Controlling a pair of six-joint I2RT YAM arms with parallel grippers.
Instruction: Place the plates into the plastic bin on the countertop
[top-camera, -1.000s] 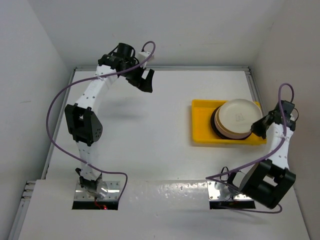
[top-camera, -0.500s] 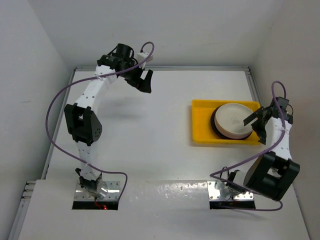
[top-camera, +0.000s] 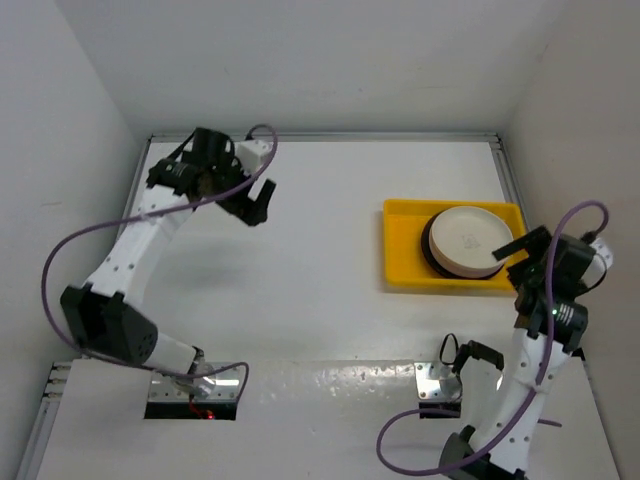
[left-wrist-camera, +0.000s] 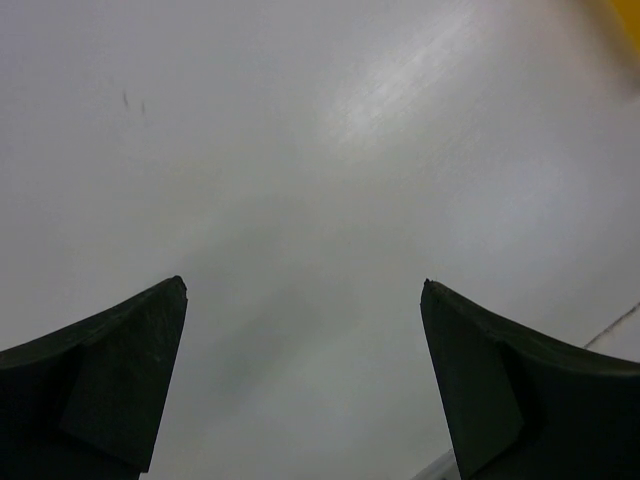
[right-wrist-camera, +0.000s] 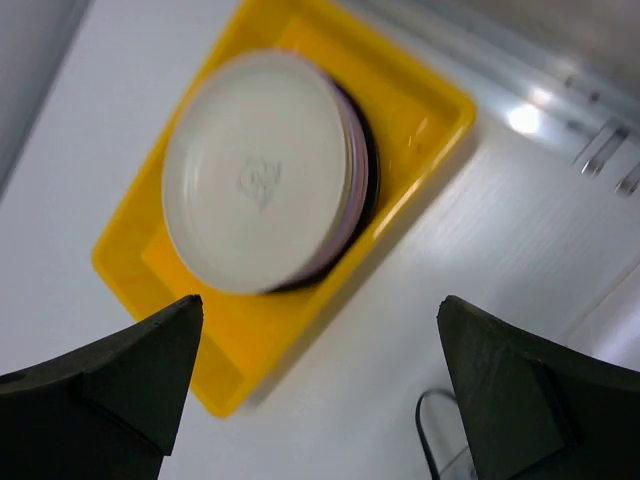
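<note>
A stack of plates (top-camera: 467, 240) lies in the yellow plastic bin (top-camera: 402, 262) at the right of the countertop (top-camera: 320, 290); the top plate is cream, and lilac and dark rims show below it. My right gripper (top-camera: 522, 262) hangs open and empty above the bin's near right corner. In the right wrist view the stack of plates (right-wrist-camera: 255, 170) fills the far half of the plastic bin (right-wrist-camera: 165, 275), beyond my right gripper (right-wrist-camera: 318, 300). My left gripper (top-camera: 255, 206) is open over bare countertop at the far left, and shows as the left gripper (left-wrist-camera: 303, 285) with nothing between its jaws.
White walls (top-camera: 90, 120) border the countertop on three sides. A metal rail (top-camera: 505, 170) runs along the right edge by the bin. Purple cables (top-camera: 75, 250) loop from both arms. The arm base plates (top-camera: 445, 385) sit at the near edge.
My right gripper has opened, leaving the cream plate on the stack, and has drawn back and up toward the near right. The left arm has swung left and nearer, still open.
</note>
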